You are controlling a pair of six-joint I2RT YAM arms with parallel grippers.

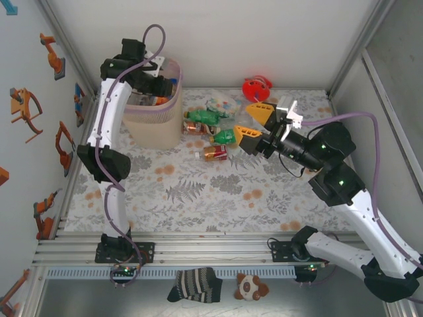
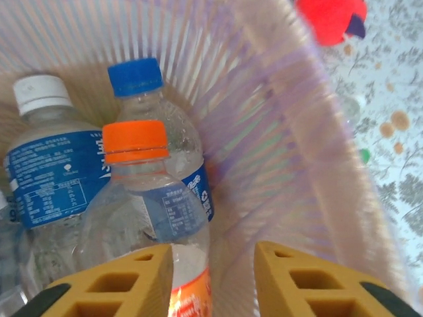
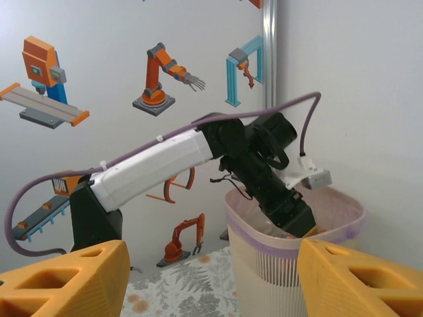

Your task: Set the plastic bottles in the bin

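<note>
At the left, the left arm [image 1: 106, 112] bends over the pale pink bin [image 1: 158, 122], which stands at the far left of the tabletop [image 1: 198, 191]. Its wrist dips inside the rim. Seen from the left wrist, the left end effector [image 2: 213, 264] hangs within the ribbed wall of the bin [image 2: 284, 145]. Its yellow fingers [image 2: 119, 284] are parted a little and clamp nothing. Below them three clear bottles lie in the bin: a white-capped bottle [image 2: 46, 158], a blue-capped bottle [image 2: 149, 112] and, nearest the fingers, an orange-capped bottle [image 2: 142, 198].

Just right of the bin, more bottles lie loose on the tabletop. A green bottle [image 1: 200, 117] is closest to the bin, a second green bottle [image 1: 225, 137] lies further right, and a red-labelled bottle [image 1: 215, 153] lies nearer the arm bases. A red round toy [image 1: 256, 87] sits by the far edge.

The right end effector [image 1: 246, 121] is just right of this cluster and turned toward the bin, its jaws wide apart and empty. The second green bottle lies just beside its nearer finger. From the right wrist, the end effector [image 3: 213, 257] looks across at the bin [image 3: 264, 264] and the left arm [image 3: 165, 165] reaching into it.
</note>
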